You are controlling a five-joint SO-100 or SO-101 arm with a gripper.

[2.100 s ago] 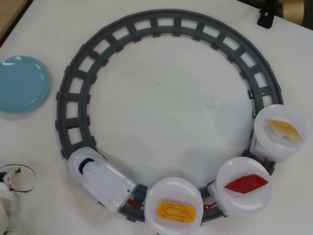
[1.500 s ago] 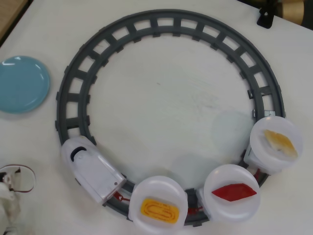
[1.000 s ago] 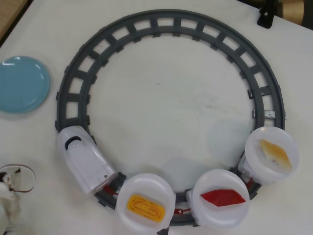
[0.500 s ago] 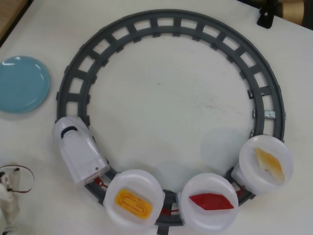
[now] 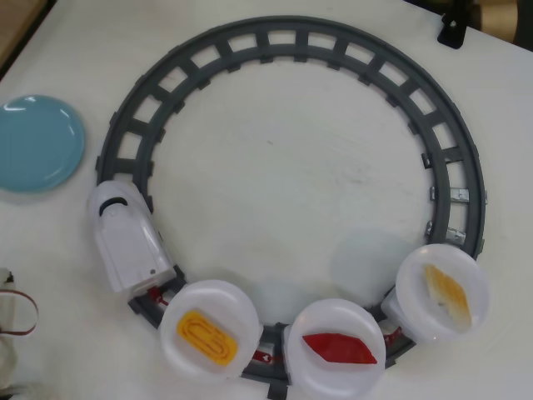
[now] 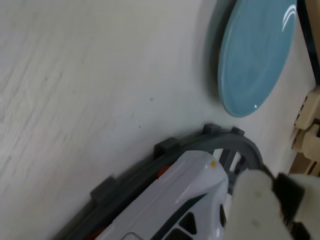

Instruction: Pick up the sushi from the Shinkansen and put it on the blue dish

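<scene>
The sushi (image 5: 340,349) lies well right of the gripper (image 6: 260,210), whose state I cannot tell. One Shinkansen (image 5: 127,237), three white plates (image 5: 209,328), one blue dish (image 5: 37,143).

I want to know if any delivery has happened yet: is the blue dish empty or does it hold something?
Empty. In the overhead view the blue dish shows only bare glossy surface, and the red sushi lies on its white plate.

Overhead view: 1 Shinkansen (image 5: 127,246) at left w/ 3 white plates (image 5: 208,329) along the bottom, 1 piece each — 1 red sushi (image 5: 340,349) bottom center, 1 yellow ridged piece (image 5: 204,336) lower left, 1 pale orange piece (image 5: 448,295) lower right. Also 1 round grey track (image 5: 287,37), 1 blue dish (image 5: 40,143) upper left, all on 1 desk (image 5: 291,183).
</scene>
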